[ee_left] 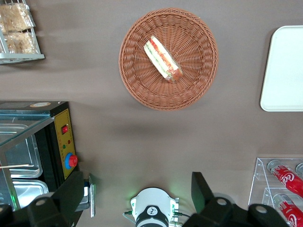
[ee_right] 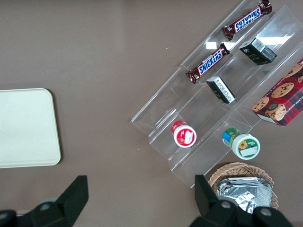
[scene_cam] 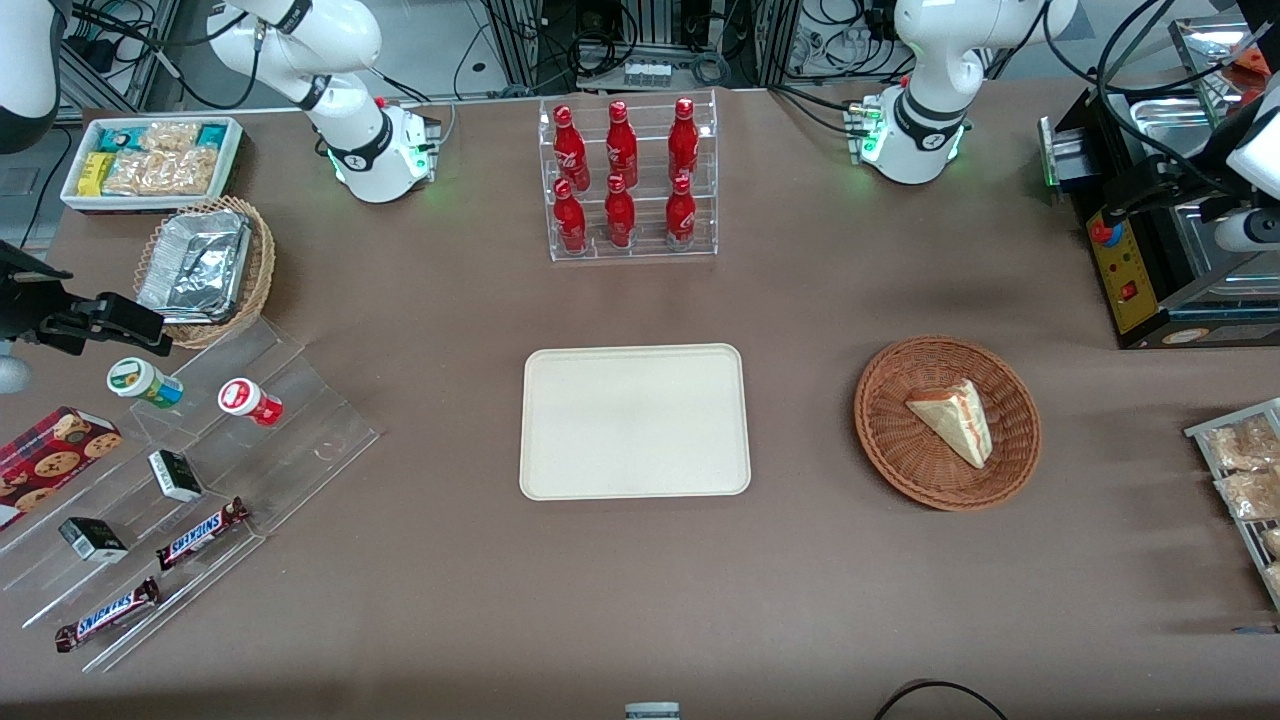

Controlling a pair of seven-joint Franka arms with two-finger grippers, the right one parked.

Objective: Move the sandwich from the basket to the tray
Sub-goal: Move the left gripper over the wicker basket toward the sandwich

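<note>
The sandwich [scene_cam: 955,420], a pale wedge with red and green filling on its edge [ee_left: 162,59], lies in the round reddish-brown basket [scene_cam: 890,425] [ee_left: 199,52] on the brown table. The cream tray [scene_cam: 635,420] [ee_left: 286,71] [ee_right: 26,127] sits beside the basket, toward the parked arm's end, with nothing on it. My gripper [scene_cam: 1140,195] [ee_left: 137,189] hangs high above the table over the black appliance, farther from the front camera than the basket. It is open, with its two black fingers [ee_left: 201,191] spread wide and nothing between them.
A black appliance [scene_cam: 1150,260] stands beneath the gripper. A clear rack of red bottles [scene_cam: 630,180] is farther back than the tray. A wire rack of snack packets [scene_cam: 1245,470] is at the working arm's end. A stepped acrylic display [scene_cam: 180,470] is at the parked arm's end.
</note>
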